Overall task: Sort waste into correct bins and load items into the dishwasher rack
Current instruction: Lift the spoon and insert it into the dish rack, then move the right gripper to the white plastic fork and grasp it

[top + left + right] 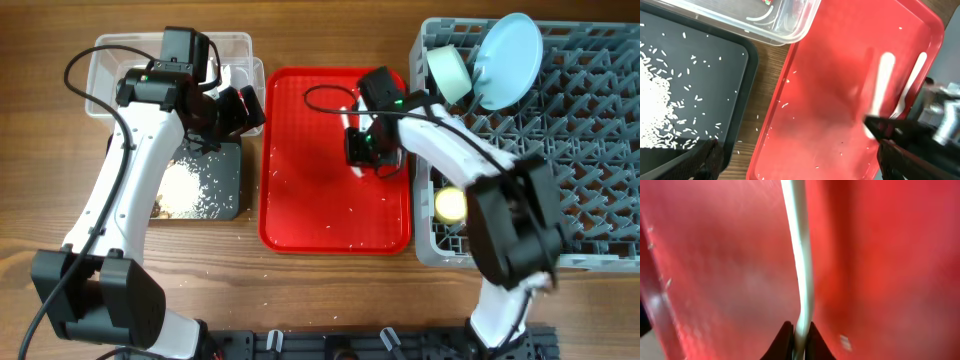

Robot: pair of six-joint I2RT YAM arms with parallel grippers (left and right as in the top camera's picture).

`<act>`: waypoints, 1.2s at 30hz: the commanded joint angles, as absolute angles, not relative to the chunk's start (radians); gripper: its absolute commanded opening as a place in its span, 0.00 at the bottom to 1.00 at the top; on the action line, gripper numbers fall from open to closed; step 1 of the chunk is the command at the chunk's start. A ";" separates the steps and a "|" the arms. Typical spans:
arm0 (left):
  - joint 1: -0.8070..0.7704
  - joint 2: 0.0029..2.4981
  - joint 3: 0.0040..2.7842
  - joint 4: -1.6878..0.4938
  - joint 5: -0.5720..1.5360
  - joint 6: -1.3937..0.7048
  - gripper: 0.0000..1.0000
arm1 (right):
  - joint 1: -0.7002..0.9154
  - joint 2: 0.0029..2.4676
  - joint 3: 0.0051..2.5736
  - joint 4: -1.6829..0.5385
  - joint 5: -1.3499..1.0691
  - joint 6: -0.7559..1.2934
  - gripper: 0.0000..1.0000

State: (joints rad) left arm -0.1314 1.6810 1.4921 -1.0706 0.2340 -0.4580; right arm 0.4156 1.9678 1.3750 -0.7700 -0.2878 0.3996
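Observation:
My right gripper [362,148] is low over the flat red tray [310,200] and is shut on a white plastic utensil [801,255]; the fingertips [800,332] pinch its handle. The left wrist view shows two white utensils [881,85] side by side, one on the red tray and one held above it by the right gripper [920,135]. My left gripper [238,108] is open and empty, above the gap between the black tray [225,175] and the red tray. Whitish crumbly scraps [185,190] lie in the black tray. The clear tub [110,60] stands behind it.
The grey dishwasher rack [590,150] stands at the right and holds a pale blue plate [510,60], a blue-green bowl [450,72] and a yellow cup [450,205]. Scattered crumbs lie on the red tray [830,125] and on the wood by the black tray.

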 commanded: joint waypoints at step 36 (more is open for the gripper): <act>-0.127 1.665 1.507 -1.071 0.235 -0.457 1.00 | 0.319 1.443 1.452 -0.896 -0.041 0.349 0.78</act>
